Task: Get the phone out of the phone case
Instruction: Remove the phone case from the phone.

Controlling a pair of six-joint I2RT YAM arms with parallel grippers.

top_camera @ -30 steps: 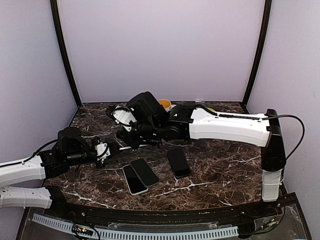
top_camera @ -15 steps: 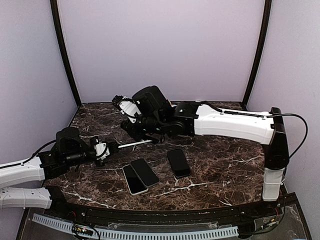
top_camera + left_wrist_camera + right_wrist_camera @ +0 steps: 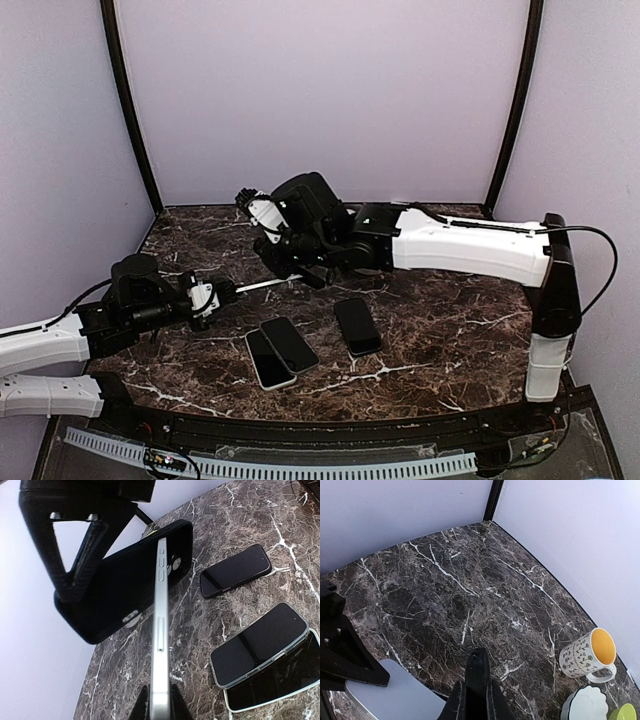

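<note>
My left gripper (image 3: pixel 160 700) is shut on the near end of a silver phone (image 3: pixel 160 625), held edge-on above the table; it shows as a thin pale bar in the top view (image 3: pixel 262 287). The black phone case (image 3: pixel 125 585) hangs apart from the phone, just beyond its far end. My right gripper (image 3: pixel 476 692) is shut on the case's edge (image 3: pixel 481 672) and holds it in the air; in the top view it (image 3: pixel 255 208) is lifted above the table's back left. The phone's pale back (image 3: pixel 395 697) shows at the lower left of the right wrist view.
Three other phones lie on the marble table (image 3: pixel 450 330): a black one (image 3: pixel 357 325) and two overlapping (image 3: pixel 289 344), (image 3: pixel 269 359), below the held phone. A patterned mug (image 3: pixel 587 655), a white dish (image 3: pixel 587 705) and a green object (image 3: pixel 622 714) stand near the back wall.
My right gripper has risen and moved toward the back with the black case, away from the phone. My left gripper still holds the phone, shifted slightly.
</note>
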